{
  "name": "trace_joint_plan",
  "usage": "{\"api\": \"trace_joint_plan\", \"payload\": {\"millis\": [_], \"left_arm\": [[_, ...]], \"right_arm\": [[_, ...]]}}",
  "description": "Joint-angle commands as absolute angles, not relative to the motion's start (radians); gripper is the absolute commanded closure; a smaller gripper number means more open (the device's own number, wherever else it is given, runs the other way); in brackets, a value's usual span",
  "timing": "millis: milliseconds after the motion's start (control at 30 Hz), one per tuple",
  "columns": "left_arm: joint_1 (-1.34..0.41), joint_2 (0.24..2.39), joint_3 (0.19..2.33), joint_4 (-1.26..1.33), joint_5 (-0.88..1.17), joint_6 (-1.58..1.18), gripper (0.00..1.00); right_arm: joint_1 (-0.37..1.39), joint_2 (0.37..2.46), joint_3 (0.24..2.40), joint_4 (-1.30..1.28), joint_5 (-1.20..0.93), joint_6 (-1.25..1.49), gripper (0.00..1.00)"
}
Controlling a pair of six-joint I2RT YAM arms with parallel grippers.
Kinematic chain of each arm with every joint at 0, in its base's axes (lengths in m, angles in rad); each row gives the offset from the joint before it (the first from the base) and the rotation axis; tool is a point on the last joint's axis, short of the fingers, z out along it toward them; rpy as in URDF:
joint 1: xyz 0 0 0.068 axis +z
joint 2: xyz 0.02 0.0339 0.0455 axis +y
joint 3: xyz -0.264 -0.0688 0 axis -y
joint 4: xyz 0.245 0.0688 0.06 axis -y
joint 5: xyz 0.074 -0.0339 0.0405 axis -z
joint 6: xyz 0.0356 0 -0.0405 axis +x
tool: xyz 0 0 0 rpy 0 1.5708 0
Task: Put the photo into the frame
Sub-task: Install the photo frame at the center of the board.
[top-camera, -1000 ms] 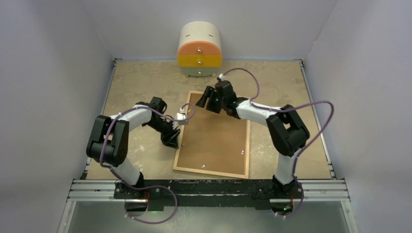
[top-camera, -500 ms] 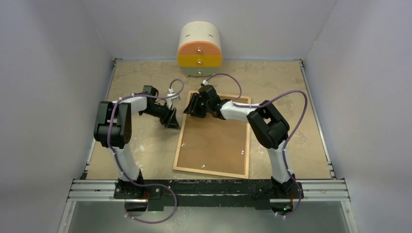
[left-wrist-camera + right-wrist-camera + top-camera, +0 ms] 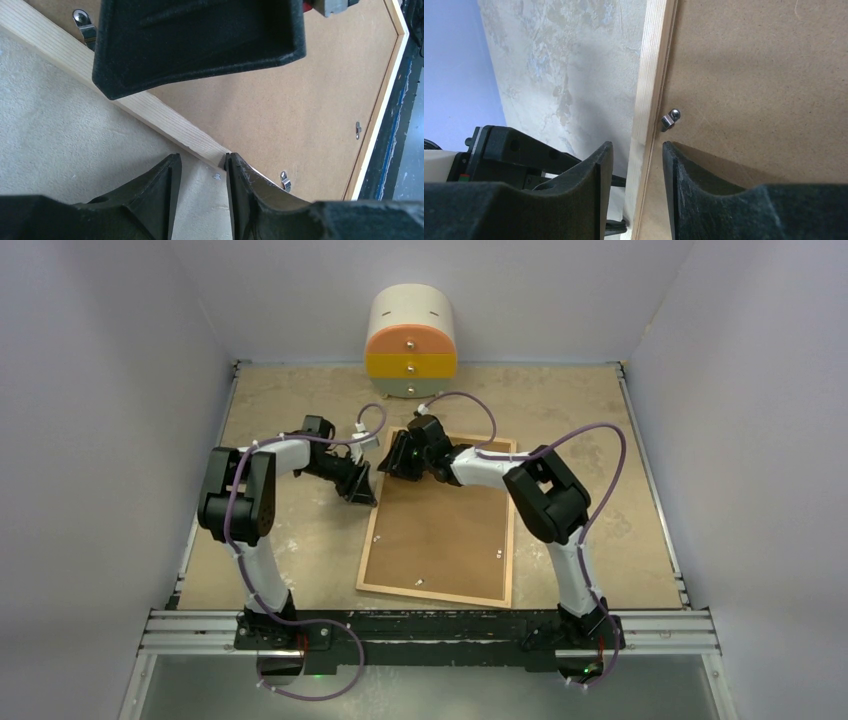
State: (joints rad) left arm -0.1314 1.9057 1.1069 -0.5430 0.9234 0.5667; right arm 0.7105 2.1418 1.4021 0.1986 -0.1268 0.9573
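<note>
Lying flat and back-up on the table (image 3: pixel 290 410), slightly right of centre: the frame (image 3: pixel 435 594), with its long axis running from the arm bases toward the far wall and its short ends facing near and far. Showing narrow borders of pale, straight-grained wood. Filling the opening: a matte brown fibreboard backing board (image 3: pixel 440 530), carrying small metal clips (image 3: pixel 670 119) near the borders. Resting on a beige, mottled tabletop, enclosed by plain pale walls, with a round cream, orange and yellow drawer cabinet (image 3: pixel 411 340) standing at the far edge. Working at the left long border, toward its far end: left gripper (image 3: pixel 200 162), jaws narrowly apart, bare table showing between them, one fingertip right at the border's outer edge. Straddling the same border: right gripper (image 3: pixel 638 147), jaws part-way apart; gripping or merely straddling not determinable.
</note>
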Motion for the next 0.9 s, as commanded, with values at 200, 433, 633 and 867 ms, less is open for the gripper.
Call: {"api": "trace_joint_plan", "payload": {"millis": [200, 433, 633, 867], "left_arm": [[-0.144, 1.936, 1.077, -0.541, 0.856, 0.596, 0.62], [-0.149, 1.939, 1.069, -0.541, 0.846, 0.603, 0.64], [-0.157, 1.939, 1.066, -0.546, 0.841, 0.607, 0.65], [-0.164, 1.943, 1.068, -0.549, 0.832, 0.615, 0.66]], "right_arm": [[0.709, 2.179, 1.431, 0.209, -0.106, 0.976, 0.58], [0.709, 2.188, 1.439, 0.209, -0.077, 0.963, 0.60], [0.709, 2.203, 1.453, 0.213, -0.068, 0.959, 0.61], [0.709, 2.224, 1.463, 0.222, -0.067, 0.951, 0.62]]}}
